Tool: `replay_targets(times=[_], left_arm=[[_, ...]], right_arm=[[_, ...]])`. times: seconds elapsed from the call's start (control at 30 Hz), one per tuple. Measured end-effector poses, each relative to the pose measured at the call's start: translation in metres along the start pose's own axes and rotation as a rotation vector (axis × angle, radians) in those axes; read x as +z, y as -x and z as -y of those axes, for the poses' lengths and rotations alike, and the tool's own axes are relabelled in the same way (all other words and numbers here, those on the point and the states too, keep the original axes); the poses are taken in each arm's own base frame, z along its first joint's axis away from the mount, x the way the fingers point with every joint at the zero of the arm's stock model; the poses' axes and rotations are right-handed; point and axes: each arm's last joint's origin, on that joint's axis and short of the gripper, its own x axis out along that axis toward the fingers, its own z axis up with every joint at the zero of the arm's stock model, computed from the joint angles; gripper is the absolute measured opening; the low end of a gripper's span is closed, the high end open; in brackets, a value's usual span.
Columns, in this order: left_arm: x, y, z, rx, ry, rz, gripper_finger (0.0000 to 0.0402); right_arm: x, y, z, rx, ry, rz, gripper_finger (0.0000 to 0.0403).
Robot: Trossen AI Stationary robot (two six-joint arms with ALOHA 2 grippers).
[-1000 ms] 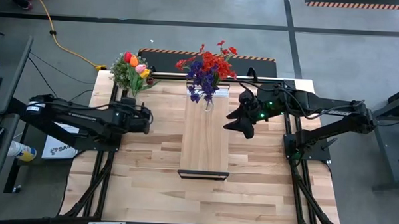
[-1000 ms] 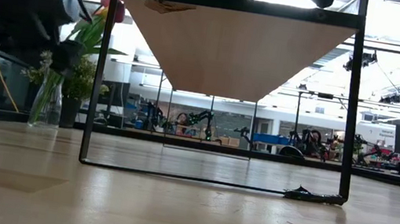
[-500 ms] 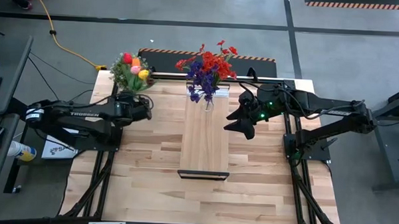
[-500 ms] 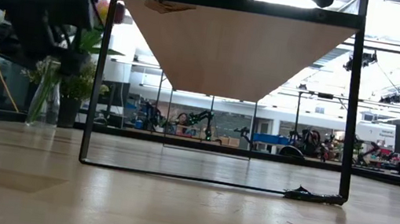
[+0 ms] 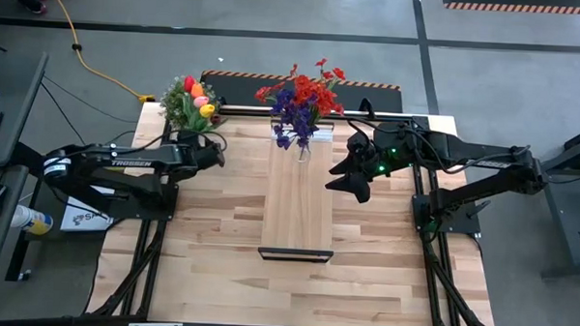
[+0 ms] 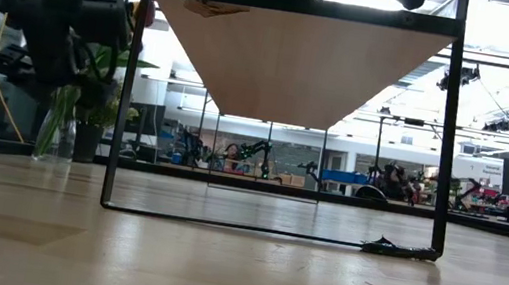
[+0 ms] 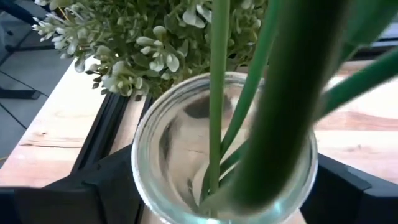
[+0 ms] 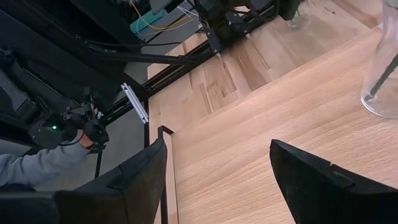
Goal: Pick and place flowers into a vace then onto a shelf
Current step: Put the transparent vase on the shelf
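left end effector (image 5: 216, 153) wide around glass vase (image 7: 224, 149) w/ flowers (image 5: 194, 95), right end effector (image 5: 352, 182) wide, hovering beside shelf (image 5: 298, 197)

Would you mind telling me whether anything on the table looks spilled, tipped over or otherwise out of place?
Nothing stands out. The vase of red and purple flowers stands upright at the far end of the shelf, and the tulip vase stands upright at the table's far left corner, with the left tool beside it.
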Motion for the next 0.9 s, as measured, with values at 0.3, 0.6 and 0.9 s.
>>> replay_targets(times=[0.3,0.6,0.9], left_arm=[[0.0019,0.0000,0.0030,-0.018,0.034,0.015,0.0235],[0.0024,0.0003,0.0033,-0.022,0.037,0.013,0.0204],[0.0089,0.0076,-0.0012,-0.107,0.071,-0.046,0.0204]], right_arm=[[0.0005,0.0000,0.0006,-0.023,0.000,0.015,0.0273],[0.0007,0.0000,0.0011,-0.038,0.004,0.025,0.0273],[0.0007,0.0000,0.0011,-0.038,0.004,0.024,0.0272]])
